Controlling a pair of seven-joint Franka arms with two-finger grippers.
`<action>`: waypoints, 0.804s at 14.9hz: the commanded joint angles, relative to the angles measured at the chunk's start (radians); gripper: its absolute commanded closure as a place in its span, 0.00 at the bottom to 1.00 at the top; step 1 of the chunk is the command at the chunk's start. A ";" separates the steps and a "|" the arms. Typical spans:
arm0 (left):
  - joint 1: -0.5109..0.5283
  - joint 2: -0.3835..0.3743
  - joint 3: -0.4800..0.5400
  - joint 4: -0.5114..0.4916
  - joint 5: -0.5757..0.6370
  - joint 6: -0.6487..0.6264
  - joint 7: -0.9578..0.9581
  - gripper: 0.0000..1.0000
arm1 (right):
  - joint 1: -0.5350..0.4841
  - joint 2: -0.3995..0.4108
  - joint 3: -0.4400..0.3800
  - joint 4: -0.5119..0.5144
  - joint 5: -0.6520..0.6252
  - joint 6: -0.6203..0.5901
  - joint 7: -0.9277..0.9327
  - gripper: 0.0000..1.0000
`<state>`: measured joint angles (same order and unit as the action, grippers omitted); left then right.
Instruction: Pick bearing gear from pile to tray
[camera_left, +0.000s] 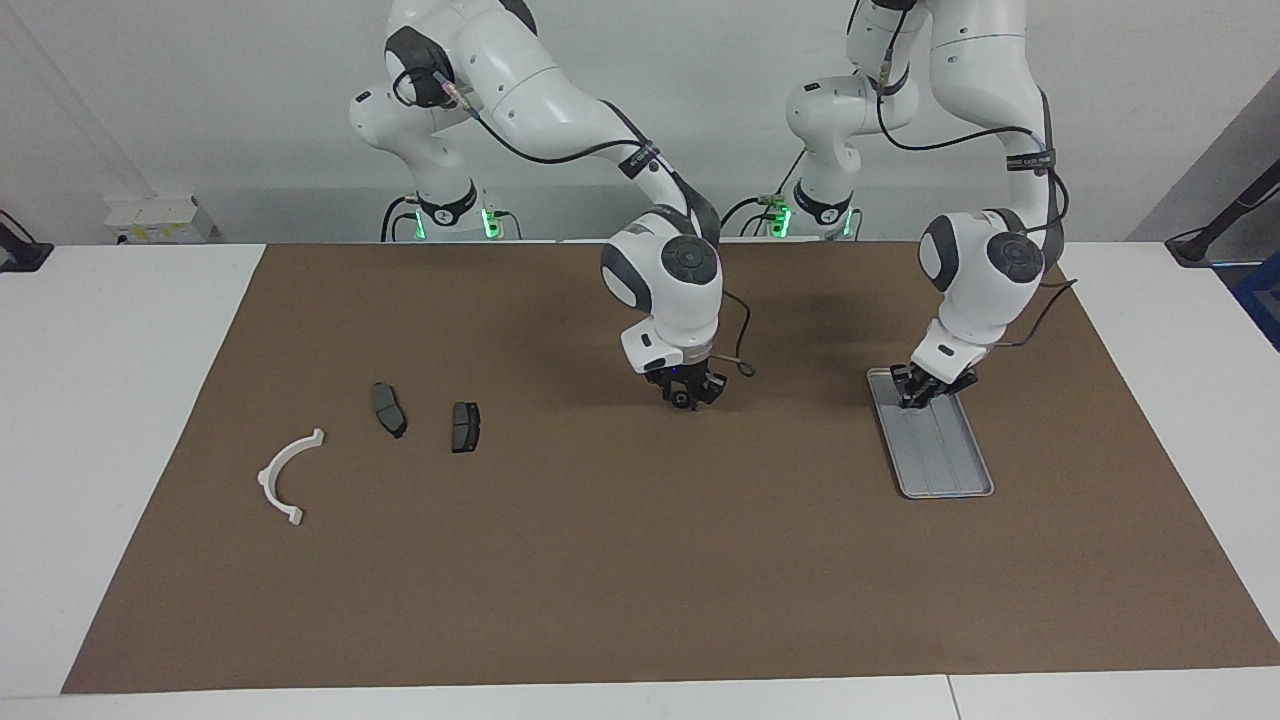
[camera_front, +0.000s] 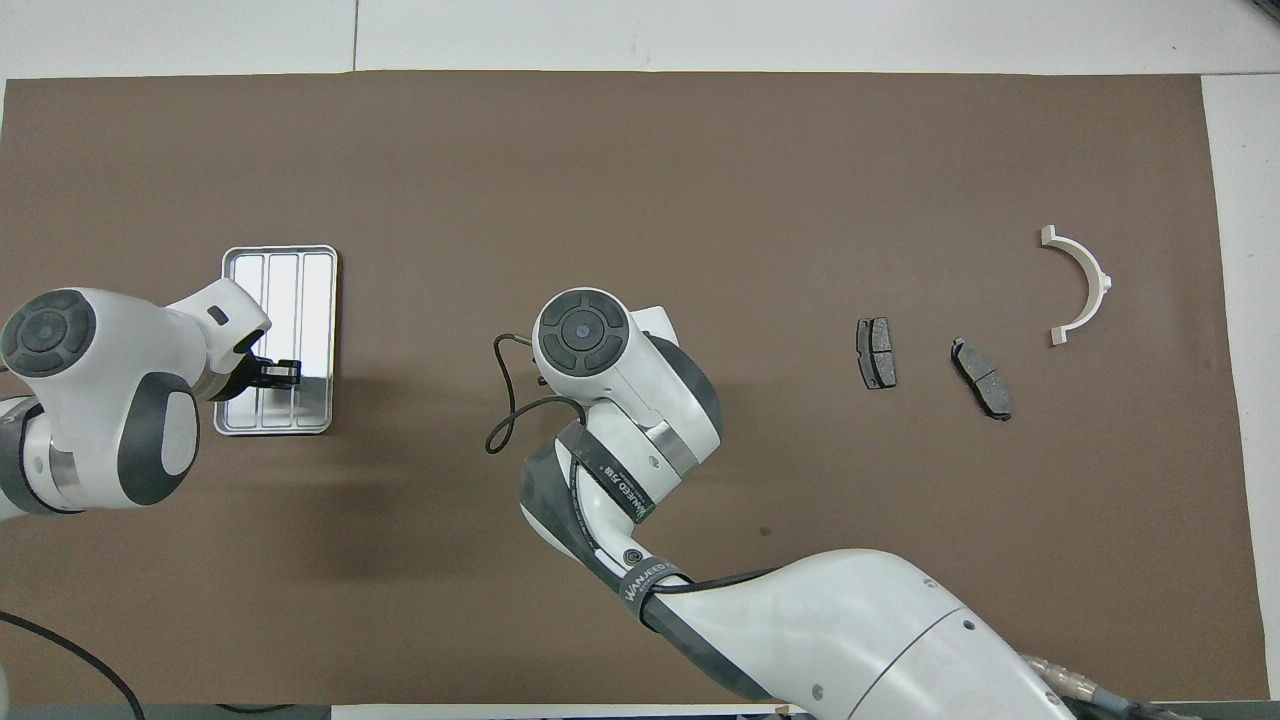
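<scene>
Hovering low over the tray (camera_left: 945, 465), the left gripper (camera_left: 925, 390) has fingers seemingly apart; the right gripper (camera_left: 688, 392), over bare mat, is opening around a small dark part, possibly the bearing gear (camera_left: 682, 400); brake pads (camera_left: 465, 426) lie well apart

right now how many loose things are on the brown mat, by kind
white half-ring bracket: 1
dark grey brake pads: 2
silver tray: 1
tiny dark speck, too small to identify: 1
total: 5
</scene>
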<state>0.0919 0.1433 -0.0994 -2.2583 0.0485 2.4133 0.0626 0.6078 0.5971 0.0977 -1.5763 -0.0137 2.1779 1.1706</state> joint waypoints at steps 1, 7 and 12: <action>-0.005 -0.008 0.000 0.044 -0.013 -0.086 0.022 0.08 | -0.032 -0.020 -0.001 0.018 -0.017 -0.024 0.014 0.00; -0.153 -0.018 -0.016 0.468 -0.035 -0.542 -0.227 0.00 | -0.221 -0.148 0.002 0.022 -0.014 -0.099 -0.227 0.00; -0.483 -0.025 -0.016 0.396 -0.036 -0.399 -0.663 0.00 | -0.362 -0.195 0.004 0.022 -0.003 -0.155 -0.527 0.00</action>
<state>-0.2919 0.1139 -0.1352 -1.8186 0.0164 1.9533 -0.4888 0.2930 0.4188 0.0839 -1.5387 -0.0231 2.0391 0.7388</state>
